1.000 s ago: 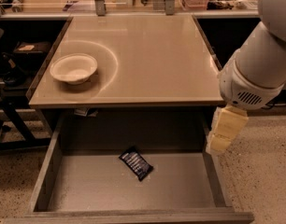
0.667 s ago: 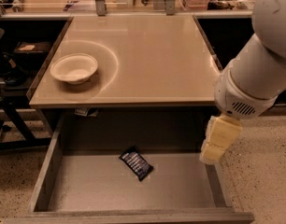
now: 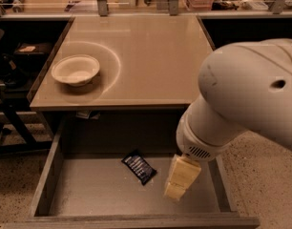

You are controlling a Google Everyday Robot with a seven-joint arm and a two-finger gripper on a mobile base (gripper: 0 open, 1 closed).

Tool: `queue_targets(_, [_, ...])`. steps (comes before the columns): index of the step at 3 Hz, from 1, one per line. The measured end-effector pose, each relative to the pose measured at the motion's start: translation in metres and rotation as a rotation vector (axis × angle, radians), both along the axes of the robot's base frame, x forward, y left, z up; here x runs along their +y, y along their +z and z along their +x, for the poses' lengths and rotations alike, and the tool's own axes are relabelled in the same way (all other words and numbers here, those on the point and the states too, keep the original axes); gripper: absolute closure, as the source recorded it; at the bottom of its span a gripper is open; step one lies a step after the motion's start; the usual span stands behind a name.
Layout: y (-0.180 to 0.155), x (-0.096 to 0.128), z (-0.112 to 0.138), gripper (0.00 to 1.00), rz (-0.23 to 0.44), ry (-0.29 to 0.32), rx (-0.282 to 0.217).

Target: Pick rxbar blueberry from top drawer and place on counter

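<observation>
The rxbar blueberry (image 3: 139,166), a small flat bar in a dark navy wrapper, lies at an angle on the grey bottom of the open top drawer (image 3: 88,190), near its middle. My gripper (image 3: 177,185), pale yellow at the end of the large white arm, hangs over the right part of the drawer, just right of the bar and not touching it. The beige counter (image 3: 151,56) lies above the drawer.
A white bowl (image 3: 75,70) sits on the counter's left side. The drawer's low side walls (image 3: 46,175) and front edge (image 3: 136,221) bound the space. Metal posts and clutter stand along the back. A dark stand is at the far left.
The arm has swung left and down, bringing the gripper from outside the drawer's right wall to over the drawer, close to the bar. The bar and bowl have not moved.
</observation>
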State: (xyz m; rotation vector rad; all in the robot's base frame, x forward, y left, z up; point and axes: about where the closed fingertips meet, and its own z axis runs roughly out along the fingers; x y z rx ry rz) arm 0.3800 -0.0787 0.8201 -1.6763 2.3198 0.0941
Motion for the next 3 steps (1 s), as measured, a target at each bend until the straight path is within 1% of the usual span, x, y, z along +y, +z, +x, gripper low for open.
queue_targets(1, [-0.005, 0.002, -0.002, 0.0, -0.001, 0.003, 0.004])
queue_targets(2, [-0.013, 0.008, -0.003, 0.0, 0.025, 0.019, 0.01])
queue_targets(3, [-0.041, 0.03, -0.009, 0.0, 0.025, 0.002, -0.012])
